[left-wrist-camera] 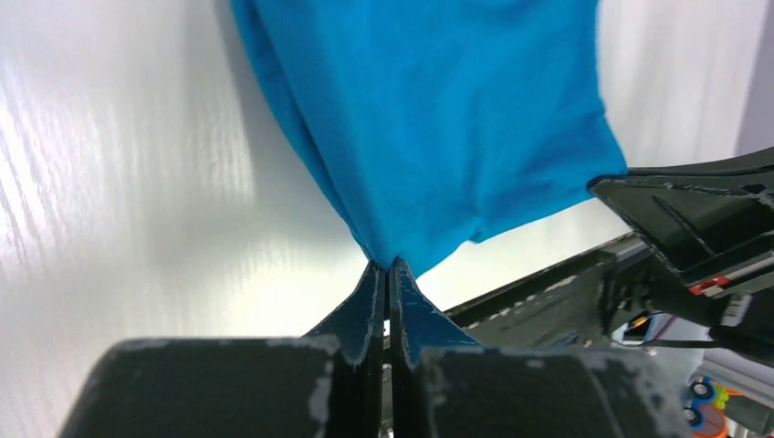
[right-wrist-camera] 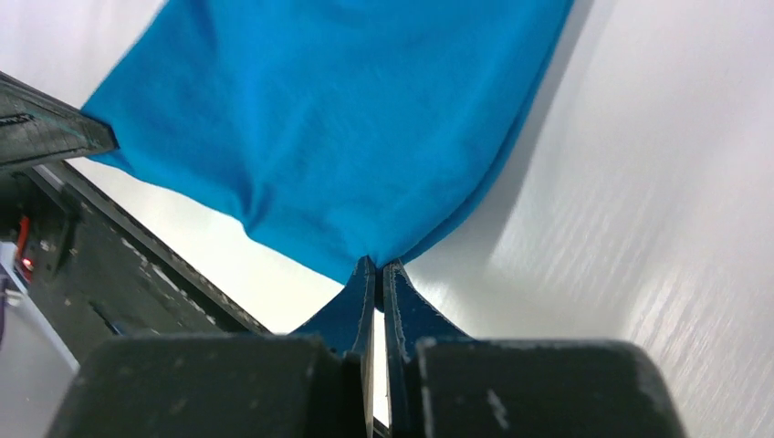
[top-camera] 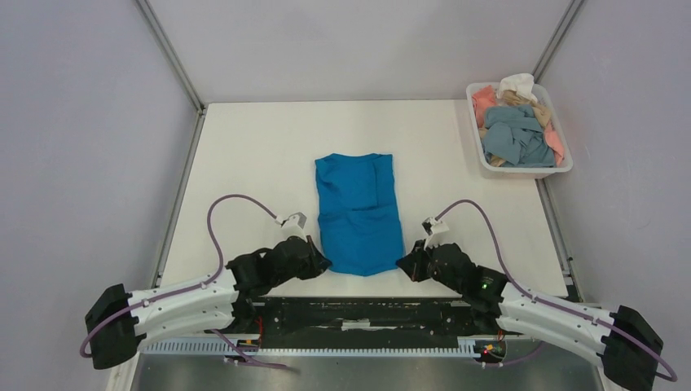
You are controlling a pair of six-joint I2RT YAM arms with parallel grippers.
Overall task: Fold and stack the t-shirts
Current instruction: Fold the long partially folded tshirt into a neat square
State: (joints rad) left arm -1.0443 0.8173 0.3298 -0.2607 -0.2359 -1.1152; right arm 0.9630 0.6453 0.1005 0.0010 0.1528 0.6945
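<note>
A bright blue t-shirt (top-camera: 358, 210) lies on the white table as a long folded strip, sleeves tucked in. My left gripper (top-camera: 323, 265) is shut on its near left corner; the left wrist view shows the fingertips (left-wrist-camera: 377, 278) pinching the blue cloth (left-wrist-camera: 429, 119). My right gripper (top-camera: 402, 265) is shut on its near right corner; the right wrist view shows the fingertips (right-wrist-camera: 394, 278) pinching the blue cloth (right-wrist-camera: 338, 119). The corners are lifted a little off the table. The other t-shirts, grey-blue (top-camera: 513, 138), salmon pink (top-camera: 484, 99), tan and white (top-camera: 517, 85), lie crumpled in a tray.
The white plastic tray (top-camera: 521, 170) stands at the table's far right corner. A metal frame post runs along each side of the table. The black base rail (top-camera: 358, 314) of the arms lies just in front of the shirt's near hem.
</note>
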